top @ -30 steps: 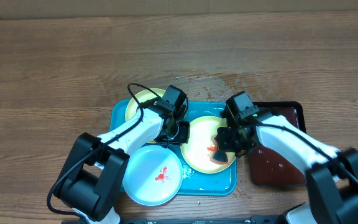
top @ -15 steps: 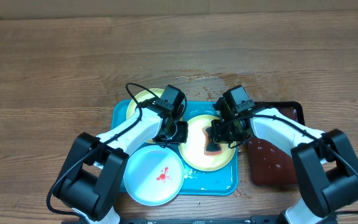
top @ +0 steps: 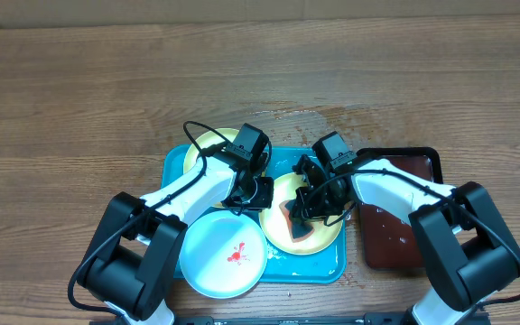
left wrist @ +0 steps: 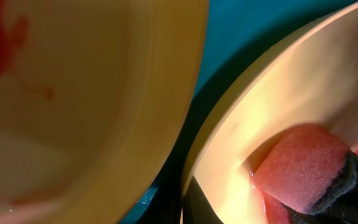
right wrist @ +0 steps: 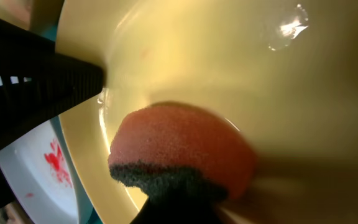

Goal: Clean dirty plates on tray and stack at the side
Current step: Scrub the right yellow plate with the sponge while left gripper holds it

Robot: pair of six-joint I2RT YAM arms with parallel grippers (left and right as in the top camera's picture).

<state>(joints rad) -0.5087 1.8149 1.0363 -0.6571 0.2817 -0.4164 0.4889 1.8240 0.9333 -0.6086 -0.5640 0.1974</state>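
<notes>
Sweeping across the dish is what has just changed. A second ago my right gripper (top: 307,209) had the reddish sponge with a dark scouring back (top: 292,222) at the right side of the pale yellow-green round plastic plate (top: 328,235). Now the sponge sits left of the plate's middle, close to my other arm. The gripper is clamped on the sponge from its dark side, with the red face pressed onto the plate floor.

My left gripper (top: 249,191) has not shifted. Its jaws are together on the plate's left rim, as far as I can tell, bracing the plate where it lies in the large turquoise rectangular plastic tray (top: 310,264).

The plate surface the sponge has left behind looks wet and free of red from above. A thin pinkish film shows beside the sponge in the left wrist view. I judge this first plate partly scrubbed, not finished.

The white round plastic plate (top: 215,266) at the tray's near left corner carries a red smear. The second pale yellow-green plate (top: 204,147) at the far left shows red too in my left wrist view. Neither is cleaned yet and nothing is stacked at the side. The small black tray (top: 436,162) with a brown floor stands just right of the turquoise one.
</notes>
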